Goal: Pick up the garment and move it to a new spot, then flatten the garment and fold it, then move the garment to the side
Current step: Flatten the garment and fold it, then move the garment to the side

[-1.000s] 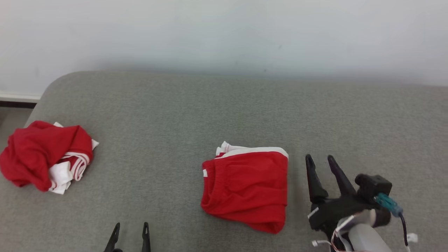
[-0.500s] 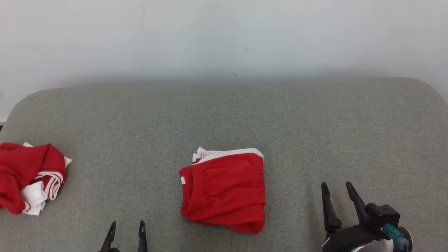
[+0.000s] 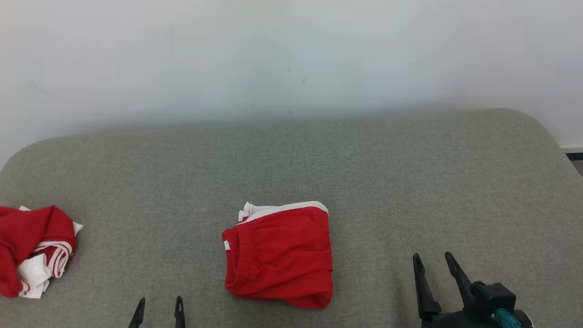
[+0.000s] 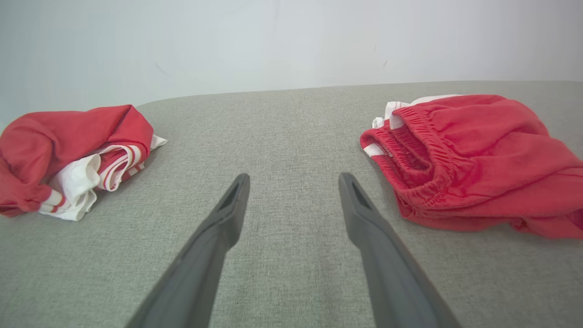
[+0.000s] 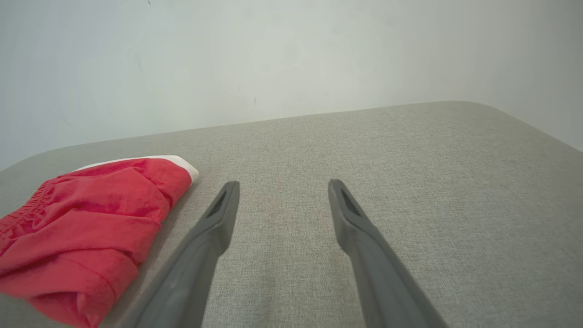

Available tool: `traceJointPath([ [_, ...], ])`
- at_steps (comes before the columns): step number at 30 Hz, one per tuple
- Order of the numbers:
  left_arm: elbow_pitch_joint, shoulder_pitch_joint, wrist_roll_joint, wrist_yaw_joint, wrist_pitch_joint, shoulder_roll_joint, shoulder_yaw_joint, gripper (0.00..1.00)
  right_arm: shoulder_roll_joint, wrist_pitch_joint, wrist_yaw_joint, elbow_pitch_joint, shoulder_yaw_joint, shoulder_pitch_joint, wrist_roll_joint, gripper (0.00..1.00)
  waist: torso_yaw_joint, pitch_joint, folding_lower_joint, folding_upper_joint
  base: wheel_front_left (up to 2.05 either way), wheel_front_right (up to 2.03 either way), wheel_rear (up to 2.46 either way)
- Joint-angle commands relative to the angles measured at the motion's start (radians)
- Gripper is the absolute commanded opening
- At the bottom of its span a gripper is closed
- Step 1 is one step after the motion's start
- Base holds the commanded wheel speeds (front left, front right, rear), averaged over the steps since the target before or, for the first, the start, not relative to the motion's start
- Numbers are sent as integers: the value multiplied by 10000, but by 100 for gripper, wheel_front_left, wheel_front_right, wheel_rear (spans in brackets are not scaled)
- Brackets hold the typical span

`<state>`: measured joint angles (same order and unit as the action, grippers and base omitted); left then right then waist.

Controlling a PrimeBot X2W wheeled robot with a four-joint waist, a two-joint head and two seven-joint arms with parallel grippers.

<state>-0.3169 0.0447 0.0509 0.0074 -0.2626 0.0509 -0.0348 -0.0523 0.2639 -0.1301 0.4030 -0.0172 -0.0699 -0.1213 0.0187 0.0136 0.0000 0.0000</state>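
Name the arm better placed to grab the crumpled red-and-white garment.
Probably left. The open left gripper sits nearer the crumpled garment. The right gripper, also open, is on the far side of the folded red shorts, which lie between.

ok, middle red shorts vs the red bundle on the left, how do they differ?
The middle shorts lie folded in a flat, roughly square packet; the left bundle is a crumpled heap.
The middle shorts show mostly red with a white far edge; the left bundle shows more white, with red-and-white stripes.
Shared: both are red and white and lie on the grey pad.
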Motion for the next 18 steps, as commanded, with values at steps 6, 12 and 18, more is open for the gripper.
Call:
traceJointPath([
  [6,70,250,-118,-76,-33,-10,111,100,24,-1,-7,26,135,231,-231,100,123,182,0,0,0,0,0],
  [12,139,268,-114,-110,-33,-10,41,100,23,-1,-7,31,201,228,-378,100,61,101,0,0,0,0,0],
  [18,170,244,-23,-67,-33,-8,-191,100,22,-3,-7,113,427,88,-532,100,-234,-105,0,0,0,0,0],
])
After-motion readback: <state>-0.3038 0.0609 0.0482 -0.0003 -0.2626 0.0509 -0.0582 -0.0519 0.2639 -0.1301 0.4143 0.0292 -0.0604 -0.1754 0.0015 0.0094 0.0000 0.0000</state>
